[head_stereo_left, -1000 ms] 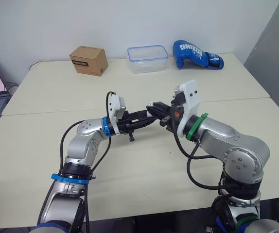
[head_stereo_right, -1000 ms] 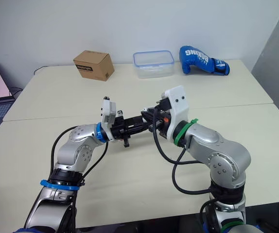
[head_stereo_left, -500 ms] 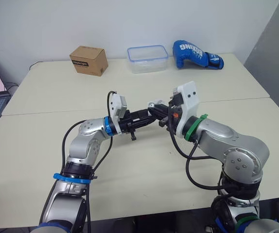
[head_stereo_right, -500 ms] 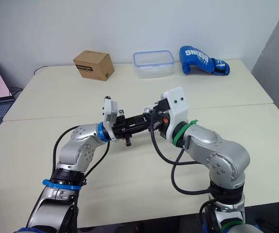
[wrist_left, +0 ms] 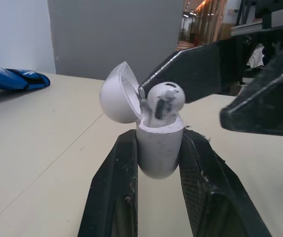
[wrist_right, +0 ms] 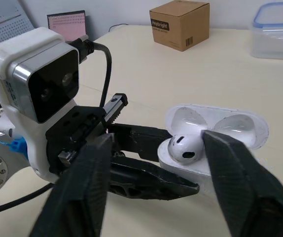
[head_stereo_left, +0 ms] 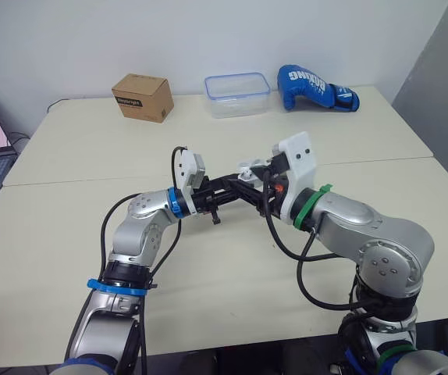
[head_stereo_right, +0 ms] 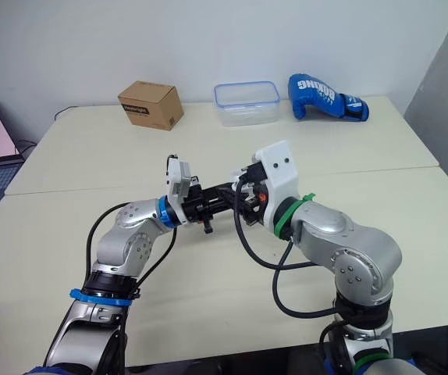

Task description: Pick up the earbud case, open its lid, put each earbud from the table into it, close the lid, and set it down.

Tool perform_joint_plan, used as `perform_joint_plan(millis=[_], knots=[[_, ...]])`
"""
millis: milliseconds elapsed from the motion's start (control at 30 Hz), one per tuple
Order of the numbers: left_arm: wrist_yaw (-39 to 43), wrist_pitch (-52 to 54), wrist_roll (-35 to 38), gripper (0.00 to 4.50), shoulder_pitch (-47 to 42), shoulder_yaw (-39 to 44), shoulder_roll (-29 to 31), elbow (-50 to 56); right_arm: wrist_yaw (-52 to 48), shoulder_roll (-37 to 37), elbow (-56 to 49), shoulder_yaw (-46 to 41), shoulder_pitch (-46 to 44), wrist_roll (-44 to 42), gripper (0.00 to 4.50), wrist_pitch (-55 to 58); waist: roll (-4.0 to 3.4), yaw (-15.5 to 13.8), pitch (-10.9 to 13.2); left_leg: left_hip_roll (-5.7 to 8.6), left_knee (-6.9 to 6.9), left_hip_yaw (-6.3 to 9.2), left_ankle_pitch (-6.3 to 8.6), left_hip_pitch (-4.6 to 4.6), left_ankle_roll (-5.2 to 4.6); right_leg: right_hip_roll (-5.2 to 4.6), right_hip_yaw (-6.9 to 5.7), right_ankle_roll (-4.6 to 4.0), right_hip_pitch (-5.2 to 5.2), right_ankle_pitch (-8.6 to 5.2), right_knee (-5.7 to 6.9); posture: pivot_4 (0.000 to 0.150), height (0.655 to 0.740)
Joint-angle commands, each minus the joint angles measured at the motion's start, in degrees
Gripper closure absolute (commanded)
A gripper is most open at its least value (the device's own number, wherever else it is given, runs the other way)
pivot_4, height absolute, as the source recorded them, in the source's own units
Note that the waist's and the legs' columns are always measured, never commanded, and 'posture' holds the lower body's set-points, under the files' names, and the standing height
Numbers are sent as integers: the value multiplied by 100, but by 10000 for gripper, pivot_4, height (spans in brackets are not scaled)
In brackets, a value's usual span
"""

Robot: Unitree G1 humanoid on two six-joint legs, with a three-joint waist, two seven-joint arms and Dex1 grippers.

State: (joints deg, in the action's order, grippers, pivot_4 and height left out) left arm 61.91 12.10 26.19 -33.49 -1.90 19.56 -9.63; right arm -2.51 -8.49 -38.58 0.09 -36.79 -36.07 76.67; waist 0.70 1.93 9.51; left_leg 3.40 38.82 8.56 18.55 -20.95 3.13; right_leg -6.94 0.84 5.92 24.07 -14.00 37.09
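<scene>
While left jaws pinch open earbud case over table, well inside edges, right jaws spread around earbud.

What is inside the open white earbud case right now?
One white earbud sits in the white earbud case, its stem hidden inside. The second slot is covered from view.

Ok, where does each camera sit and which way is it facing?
Head eyes: on the head, facing forward and down over the table; both arms show, left gripper and right gripper meeting mid-table.
Left wrist: looks along the left gripper clamping the earbud case, lid open, toward the right gripper and blue boxing glove.
Right wrist: looks along its open gripper toward the case, the left wrist camera and cardboard box.
Shared: both wrist views show the case holding an earbud.
</scene>
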Motion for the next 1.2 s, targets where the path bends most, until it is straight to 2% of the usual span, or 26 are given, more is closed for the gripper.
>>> perform_joint_plan(millis=[33,167,267,333,433,467,533,600,700,800,900,1033,1200], knots=[[70,-180,164,36978,-164,137,-41,282,-100,-183,-14,-26,-34,134,15201,-191,0,1,0,0,0,0,0,0,0,0,0,0,0,0,0,1500,7307],[100,-173,179,36978,-146,140,-25,285,-471,-412,-15,-178,-100,-1,15201,-437,0,3,0,-1,-1,-2,0,0,0,1,0,0,1,0,0,1500,7307],[161,-106,245,36978,-94,148,19,332,-1183,-683,-65,-718,-248,-820,15201,-274,0,-4,0,0,-1,0,0,-2,0,0,-1,0,-1,0,-3,1500,7307],[241,-19,313,36978,-40,175,91,379,-1784,-1125,66,-1157,-491,-1576,15201,23,0,-4,1,0,-1,-1,0,-2,-1,0,-1,0,-1,0,-4,1500,7307],[433,114,431,36978,13,215,264,404,-2878,-2389,447,-1341,-859,-2112,15201,182,-1,-6,2,-1,-2,0,1,-2,-3,0,-4,0,-4,0,-6,1500,7307],[499,149,475,36978,23,220,317,410,-3218,-2818,555,-1253,-916,-2077,15201,82,-1,-15,2,-2,-3,1,1,-1,-4,1,-5,0,-5,0,-6,1500,7307],[641,226,557,36978,5,251,429,403,-4027,-3934,1062,-604,-998,-1388,15201,-538,-1,-13,2,-2,-3,1,2,-2,-6,2,-10,1,-8,0,-13,1500,7307],[751,338,640,36978,-10,287,512,427,-4485,-4675,1638,116,-1113,-660,15201,-1073,1,-8,3,-3,-3,-5,3,-1,-7,2,-9,3,-11,-2,-15,1500,7307],[896,498,747,36978,32,305,620,556,-4964,-5230,2304,1191,-1285,443,15201,-1866,2,3,4,-5,1,-15,2,3,-7,1,-2,4,-10,-1,-8,1500,7307],[1001,710,865,36978,143,312,727,759,-5235,-5281,2994,2254,-1532,1542,15201,-2364,2,33,4,-7,-2,-23,2,1,-5,1,2,4,-2,-1,-8,1500,7307],[995,779,904,36978,229,317,763,896,-5242,-4928,3632,2715,-1694,2106,15201,-2412,3,36,5,-7,-4,-23,1,-4,-4,0,3,4,2,-2,-13,1500,7307],[900,821,936,36978,364,359,763,1094,-5108,-4350,4313,2823,-1624,2500,15201,-2353,4,18,5,-5,-2,-21,0,-9,-2,-4,3,3,6,0,-13,1500,7307],[786,894,970,36978,587,402,804,1373,-5192,-4108,4608,2685,-1382,2682,15201,-2357,4,-18,5,-2,-3,-15,0,-12,-2,-5,1,2,6,0,-16,1500,7307]])
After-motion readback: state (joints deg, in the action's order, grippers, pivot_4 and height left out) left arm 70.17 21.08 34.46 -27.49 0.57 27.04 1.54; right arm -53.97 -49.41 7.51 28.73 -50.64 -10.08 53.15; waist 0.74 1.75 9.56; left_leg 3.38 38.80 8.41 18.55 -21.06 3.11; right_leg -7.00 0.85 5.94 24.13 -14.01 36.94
